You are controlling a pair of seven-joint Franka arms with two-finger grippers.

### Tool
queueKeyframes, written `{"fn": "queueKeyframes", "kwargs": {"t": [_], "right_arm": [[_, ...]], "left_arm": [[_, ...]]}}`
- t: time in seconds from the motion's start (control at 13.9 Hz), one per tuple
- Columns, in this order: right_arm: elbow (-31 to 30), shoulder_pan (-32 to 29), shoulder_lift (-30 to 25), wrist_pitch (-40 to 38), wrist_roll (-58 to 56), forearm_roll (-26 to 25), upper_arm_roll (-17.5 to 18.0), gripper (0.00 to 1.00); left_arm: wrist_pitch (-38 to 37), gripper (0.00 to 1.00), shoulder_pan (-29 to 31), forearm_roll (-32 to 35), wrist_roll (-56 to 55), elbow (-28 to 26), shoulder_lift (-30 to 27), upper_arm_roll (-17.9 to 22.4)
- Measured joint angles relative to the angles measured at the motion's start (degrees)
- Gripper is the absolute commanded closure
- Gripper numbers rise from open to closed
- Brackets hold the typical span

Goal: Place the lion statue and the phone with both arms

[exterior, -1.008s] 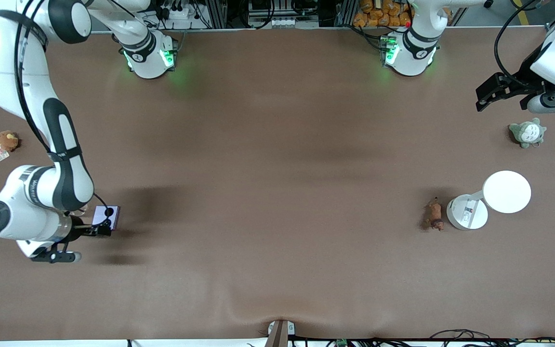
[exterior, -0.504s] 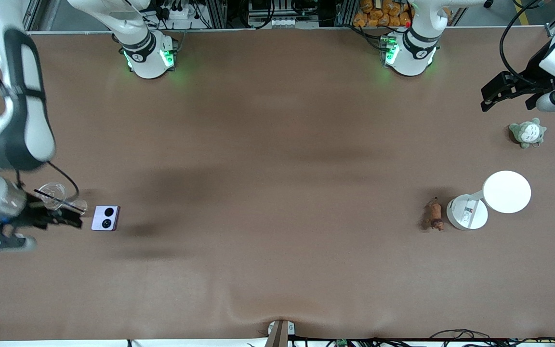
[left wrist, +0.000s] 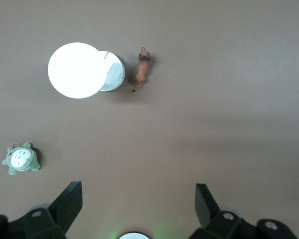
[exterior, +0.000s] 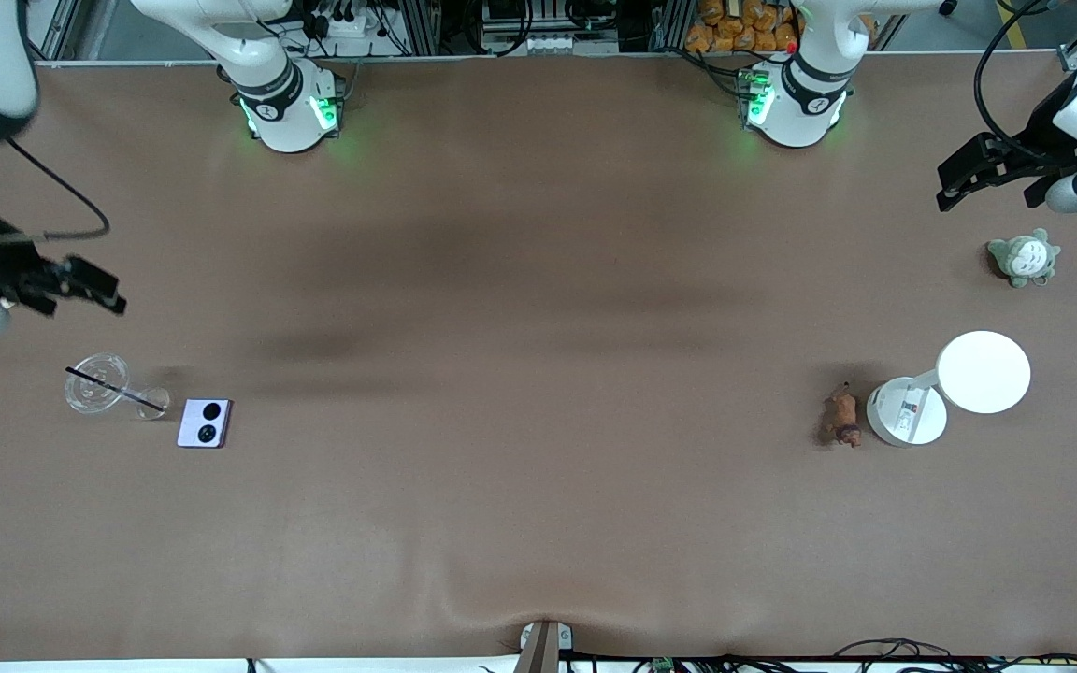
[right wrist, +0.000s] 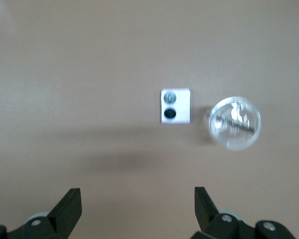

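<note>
With both sets of jaws seen spread and empty, the phone, judged stiff, slick and best taken across its edges, is noted flat on the counter beside a glass, the light lion statue beside a white lamp.

A wide brown table with cluttered equipment racks along one edge.
</note>
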Motion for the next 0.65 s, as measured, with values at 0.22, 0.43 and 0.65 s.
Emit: {"fn": "queueKeyframes", "kwargs": {"t": [0.22, 0.43, 0.65], "right_arm": [[3.25, 0.02, -4.32, -9.22, 1.53, -0.07, 0.11, 0.0], [7.85, 0.0, -6.54, -16.38, 1.67, -0.47, 0.0, 0.0], [9.63, 0.0, -6.38, -17.23, 1.84, -2.11, 0.01, 0.0]], "left_arm": [[-0.18, 0.0, -0.01, 0.0, 0.0, 0.13, 0.05, -0.06], [-0.45, 0.0, -0.01, 0.0, 0.0, 0.23, 0.09, -0.07], [-2.47, 0.0, -0.01, 0.0, 0.0, 0.28, 0.12, -0.06]]}}
